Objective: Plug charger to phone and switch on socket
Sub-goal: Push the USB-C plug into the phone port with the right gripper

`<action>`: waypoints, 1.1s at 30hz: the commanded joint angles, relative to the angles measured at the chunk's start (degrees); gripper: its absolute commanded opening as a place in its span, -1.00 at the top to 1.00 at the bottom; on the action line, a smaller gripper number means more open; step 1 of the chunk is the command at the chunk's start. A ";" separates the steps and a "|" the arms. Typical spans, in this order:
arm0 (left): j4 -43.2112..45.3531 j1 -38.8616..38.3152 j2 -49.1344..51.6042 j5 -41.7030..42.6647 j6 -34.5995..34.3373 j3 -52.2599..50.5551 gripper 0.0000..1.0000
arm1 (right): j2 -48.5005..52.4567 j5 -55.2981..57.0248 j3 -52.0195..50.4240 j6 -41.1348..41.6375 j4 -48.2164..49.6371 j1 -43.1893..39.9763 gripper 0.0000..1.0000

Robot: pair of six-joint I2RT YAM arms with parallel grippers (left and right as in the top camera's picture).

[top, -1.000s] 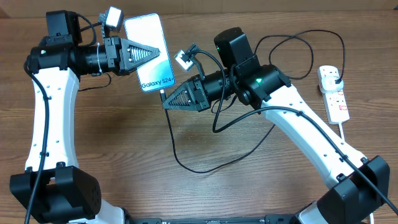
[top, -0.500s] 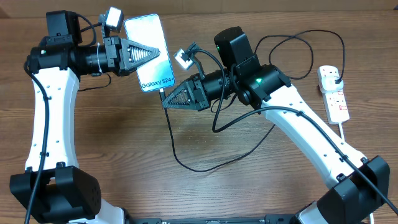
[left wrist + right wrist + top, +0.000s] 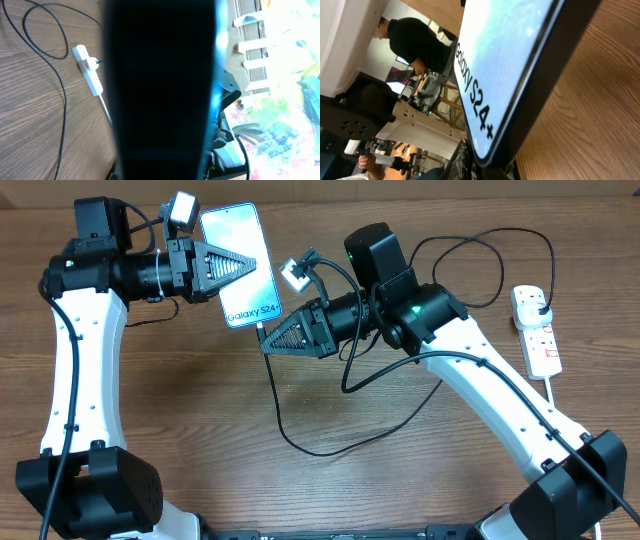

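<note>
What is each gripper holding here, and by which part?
Left gripper clamps the slim light-blue smartphone across its middle. Right gripper appears to pinch the thin black charger cable by its tip, at the phone's lower end.

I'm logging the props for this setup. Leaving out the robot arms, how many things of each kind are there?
phone: 1
charger cable: 1
power strip: 1
Total: 3
</note>
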 commanded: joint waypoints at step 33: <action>2.56 -1.29 -1.44 1.33 -0.98 0.61 0.92 | -0.04 0.44 0.44 1.51 0.17 -0.26 0.93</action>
